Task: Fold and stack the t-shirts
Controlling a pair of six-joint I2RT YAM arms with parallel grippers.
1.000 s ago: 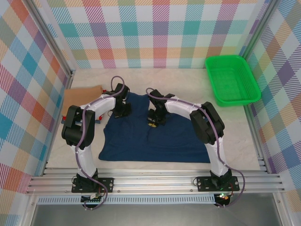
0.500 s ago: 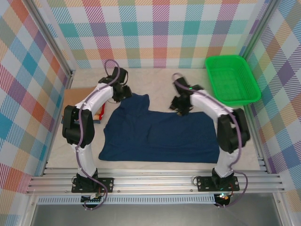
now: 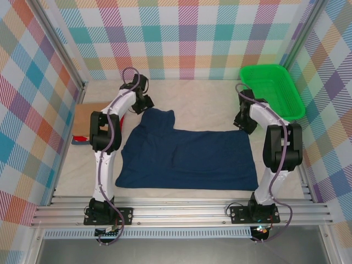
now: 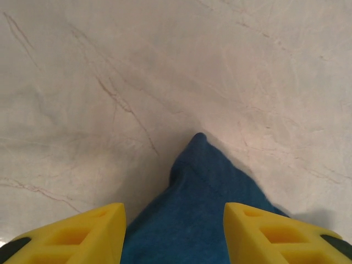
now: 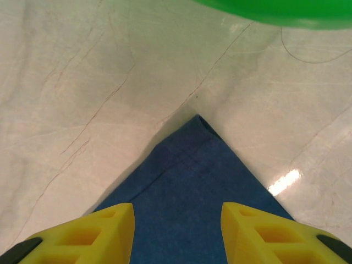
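**Both jaws let go: navy shirt lying flat**

Nearest the arm bases, the navy t-shirt (image 3: pixel 187 159) lay spread wide on the table (image 3: pixel 209 96), its near hem straight and smooth. A second earlier both arms had been pinching the cloth near its middle. They had moved outward and back, and now both had released!

At the far-left corner the left gripper (image 4: pixel 175 214) stood with jaws apart. The cloth's tip lay on the table between the yellow fingers (image 4: pixel 82 231), clear of both. Same story at the far right: the right gripper (image 5: pixel 177 220), jaws parted, sat over a crisp pointed corner.

That looked like a move to the far corners finished, with the shirt ready for its next fold. Farther out, a folded tan t-shirt (image 3: pixel 83 116) waited by the left wall, and the green basket (image 3: pixel 272 91) sat back right.
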